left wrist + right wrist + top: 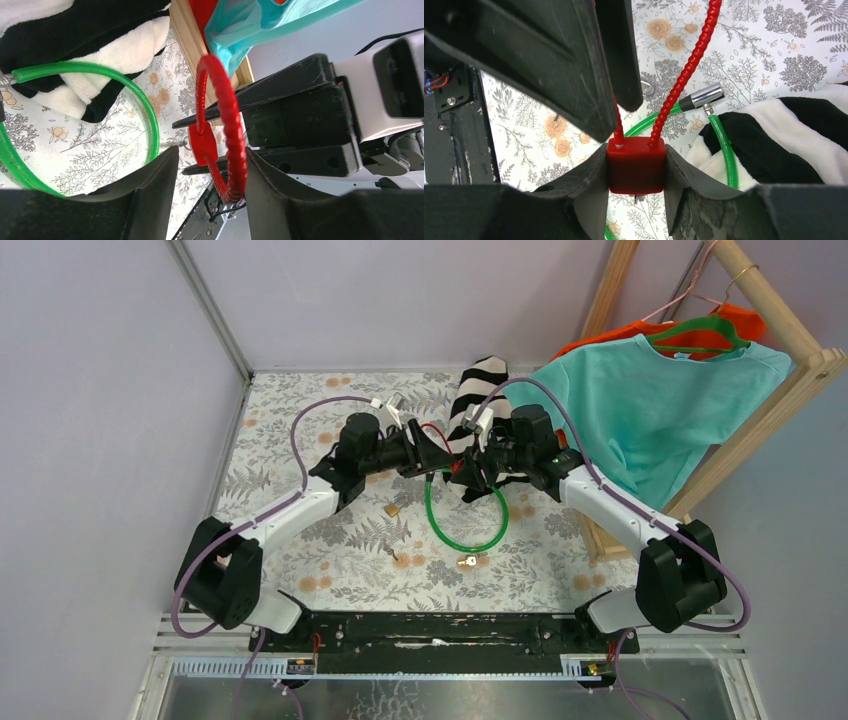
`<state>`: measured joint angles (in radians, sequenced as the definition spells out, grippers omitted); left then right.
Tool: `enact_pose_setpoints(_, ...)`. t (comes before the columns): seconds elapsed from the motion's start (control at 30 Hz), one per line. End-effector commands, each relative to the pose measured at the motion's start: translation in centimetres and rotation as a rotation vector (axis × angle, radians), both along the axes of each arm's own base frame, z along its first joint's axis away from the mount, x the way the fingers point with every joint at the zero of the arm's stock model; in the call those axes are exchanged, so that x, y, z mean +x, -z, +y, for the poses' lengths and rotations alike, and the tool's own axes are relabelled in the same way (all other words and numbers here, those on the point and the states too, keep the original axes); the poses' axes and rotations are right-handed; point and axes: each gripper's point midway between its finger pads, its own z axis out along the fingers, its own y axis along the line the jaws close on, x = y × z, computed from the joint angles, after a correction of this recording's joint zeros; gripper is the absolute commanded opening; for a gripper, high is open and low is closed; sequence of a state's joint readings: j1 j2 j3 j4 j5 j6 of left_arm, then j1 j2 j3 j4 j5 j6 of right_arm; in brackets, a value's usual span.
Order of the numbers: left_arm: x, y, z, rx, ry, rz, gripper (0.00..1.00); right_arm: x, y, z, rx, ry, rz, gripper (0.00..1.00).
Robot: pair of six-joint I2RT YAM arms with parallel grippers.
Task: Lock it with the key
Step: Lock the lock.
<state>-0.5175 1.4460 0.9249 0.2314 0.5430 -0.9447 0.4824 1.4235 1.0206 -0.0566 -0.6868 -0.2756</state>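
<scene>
A red padlock [635, 165] with a red ribbed cable shackle [684, 70] is clamped between my right gripper's [635, 172] fingers, held above the table. A small metal stub, perhaps a key [635, 199], sticks out of its underside. In the left wrist view the red cable loop [227, 120] hangs between my left gripper's [212, 185] spread fingers and rests against the right finger; the lock body [202, 145] sits beyond them. In the top view both grippers, the left [425, 455] and the right [465, 472], meet mid-table.
A green cable loop [495, 530] lies on the floral table, with a brass key [467, 562] near its front and small brass items [392, 510] to the left. A zebra-striped cloth [480, 390] lies behind. A teal shirt [650, 400] hangs on a wooden rack [790, 350] at the right.
</scene>
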Motion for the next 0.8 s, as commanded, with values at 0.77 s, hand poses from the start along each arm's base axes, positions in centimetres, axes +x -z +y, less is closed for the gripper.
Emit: enact_pose_setpoints(0.77,0.4,0.6,0.3,-0.020,-0.035,0.064,0.41,0.4,-3.7,2.7,0.093,0.021,-0.051,0.00)
